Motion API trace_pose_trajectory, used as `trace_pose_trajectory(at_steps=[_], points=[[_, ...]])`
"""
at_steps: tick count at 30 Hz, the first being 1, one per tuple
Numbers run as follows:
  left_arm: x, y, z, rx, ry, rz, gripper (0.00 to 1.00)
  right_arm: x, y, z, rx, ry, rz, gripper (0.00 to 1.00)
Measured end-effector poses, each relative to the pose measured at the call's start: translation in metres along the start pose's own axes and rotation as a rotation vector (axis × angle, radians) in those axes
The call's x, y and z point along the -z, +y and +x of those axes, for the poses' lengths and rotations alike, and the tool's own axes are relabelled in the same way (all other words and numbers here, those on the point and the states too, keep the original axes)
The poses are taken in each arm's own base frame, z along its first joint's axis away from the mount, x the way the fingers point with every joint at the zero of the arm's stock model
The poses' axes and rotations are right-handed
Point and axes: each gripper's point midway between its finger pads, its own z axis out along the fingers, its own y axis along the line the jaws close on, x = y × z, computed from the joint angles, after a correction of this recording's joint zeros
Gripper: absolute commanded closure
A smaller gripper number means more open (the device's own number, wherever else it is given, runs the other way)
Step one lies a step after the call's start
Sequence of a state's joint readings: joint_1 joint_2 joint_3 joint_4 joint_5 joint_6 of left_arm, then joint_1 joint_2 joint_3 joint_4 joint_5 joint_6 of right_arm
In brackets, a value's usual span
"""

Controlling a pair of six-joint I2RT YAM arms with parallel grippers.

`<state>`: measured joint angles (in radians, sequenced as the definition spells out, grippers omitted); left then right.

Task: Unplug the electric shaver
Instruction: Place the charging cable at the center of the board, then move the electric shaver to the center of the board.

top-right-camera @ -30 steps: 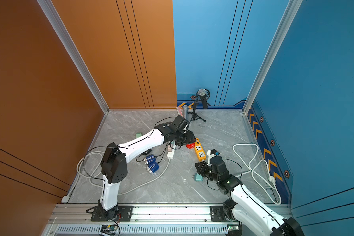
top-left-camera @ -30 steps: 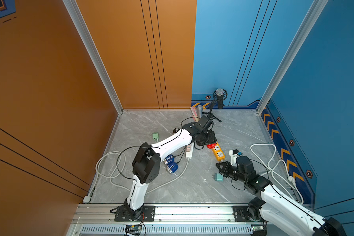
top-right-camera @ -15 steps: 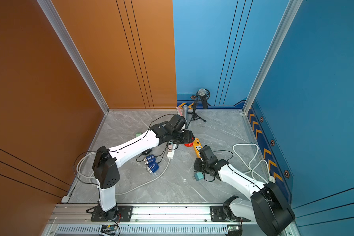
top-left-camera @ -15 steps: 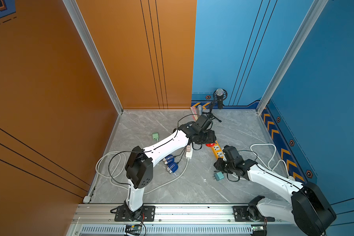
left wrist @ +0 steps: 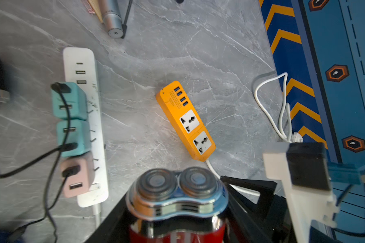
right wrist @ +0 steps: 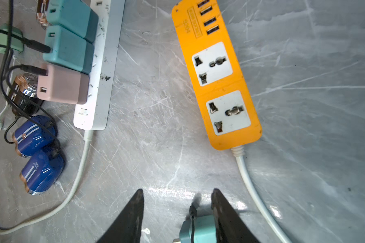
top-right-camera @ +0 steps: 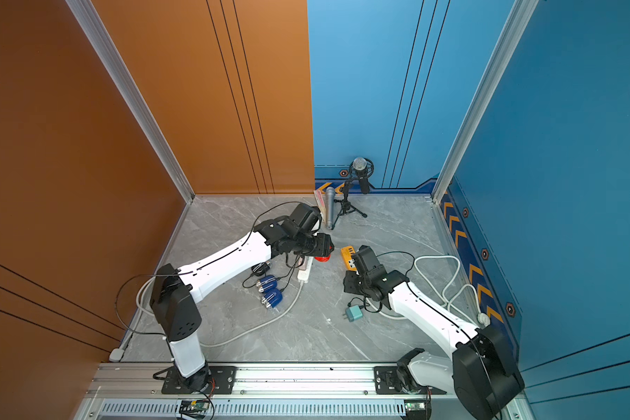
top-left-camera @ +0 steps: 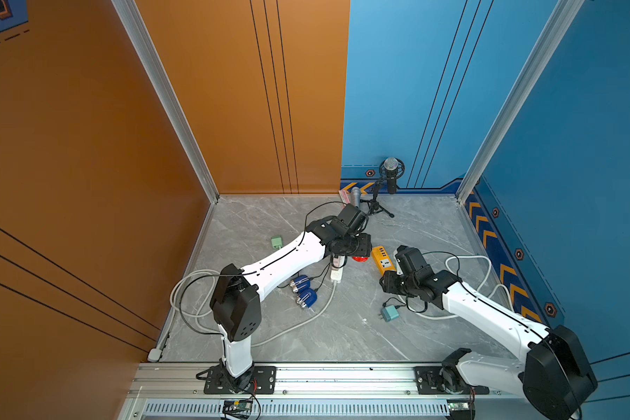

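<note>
Over marble floor (left wrist: 177, 52), left gripper (left wrist: 173, 189) clamps the red shaver (left wrist: 177, 207) lengthwise, heads toward the orange power strip (left wrist: 185, 120). Right gripper (right wrist: 177, 190) gapes.

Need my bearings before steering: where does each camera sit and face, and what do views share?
Top views: high above the front rail, looking down on the table and walls; left arm and right arm show.
Left wrist: on the left arm, looking past the left hand, shut on the shaver, at the orange strip.
Right wrist: on the right arm, looking down past the open right hand.
Shared: both wrist views show the orange strip and white strip.
</note>
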<state>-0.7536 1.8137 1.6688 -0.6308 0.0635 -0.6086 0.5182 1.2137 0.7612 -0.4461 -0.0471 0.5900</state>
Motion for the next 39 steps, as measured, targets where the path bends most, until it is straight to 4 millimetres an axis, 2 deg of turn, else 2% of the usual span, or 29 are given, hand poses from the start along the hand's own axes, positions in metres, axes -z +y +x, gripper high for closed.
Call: trace_pose_trajectory(at_steps=[4,7,13,16,18,23,27,39], points=[[0.021,0.051,-0.028,0.038,-0.041,-0.067,0.52,0.010,-0.001,-0.007,0.018,-0.028,0.013,0.45],[0.030,0.087,-0.043,0.057,-0.056,-0.117,0.51,0.013,-0.003,-0.006,0.023,-0.028,0.018,0.45],[0.039,0.150,-0.057,0.072,-0.032,-0.189,0.51,0.024,-0.008,-0.009,0.022,-0.057,0.041,0.43],[0.026,0.179,-0.062,0.065,0.004,-0.224,0.51,0.034,-0.012,-0.013,0.014,-0.091,0.053,0.41],[0.010,0.201,-0.061,0.063,0.042,-0.247,0.51,0.040,-0.016,-0.015,0.005,-0.112,0.064,0.40],[-0.030,0.246,-0.042,0.062,0.162,-0.300,0.51,0.053,-0.026,-0.017,-0.021,-0.141,0.089,0.40],[-0.048,0.265,-0.036,0.034,0.219,-0.330,0.51,0.059,-0.032,-0.015,-0.044,-0.153,0.104,0.39],[-0.077,0.285,-0.056,-0.032,0.217,-0.387,0.51,0.057,-0.043,-0.005,-0.077,-0.128,0.134,0.39]])
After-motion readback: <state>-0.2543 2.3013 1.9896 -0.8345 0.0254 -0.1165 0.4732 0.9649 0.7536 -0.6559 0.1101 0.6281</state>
